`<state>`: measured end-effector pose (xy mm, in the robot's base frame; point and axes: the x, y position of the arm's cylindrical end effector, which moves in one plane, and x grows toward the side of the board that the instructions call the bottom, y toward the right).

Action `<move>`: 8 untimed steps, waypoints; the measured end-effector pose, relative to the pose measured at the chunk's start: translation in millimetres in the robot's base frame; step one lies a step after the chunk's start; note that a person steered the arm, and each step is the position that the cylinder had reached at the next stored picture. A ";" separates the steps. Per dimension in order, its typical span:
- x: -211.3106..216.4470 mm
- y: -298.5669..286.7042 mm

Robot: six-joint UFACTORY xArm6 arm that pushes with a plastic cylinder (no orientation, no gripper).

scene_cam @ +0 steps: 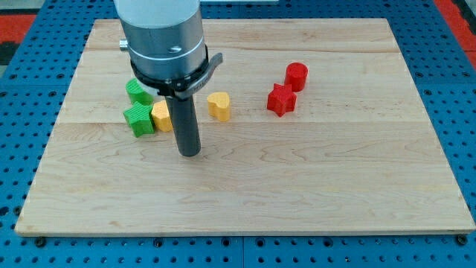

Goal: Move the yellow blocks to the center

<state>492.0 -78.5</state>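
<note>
A yellow heart-shaped block (219, 106) sits a little left of the board's middle. A second yellow block (161, 116) lies further left, partly hidden behind the rod, touching a green star block (139, 119). My tip (190, 152) rests on the board just below and right of the second yellow block, and below and left of the yellow heart. Another green block (137, 91) sits above the green star, partly under the arm's body.
A red star block (280, 100) and a red cylinder (296, 76) stand right of the middle, close together. The wooden board (312, 186) lies on a blue pegboard table.
</note>
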 end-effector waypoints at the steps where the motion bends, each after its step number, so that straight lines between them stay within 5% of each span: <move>1: -17.3 -35.2; 5: -53.9 -76.5; 7: -56.8 45.4; 8: -67.4 58.2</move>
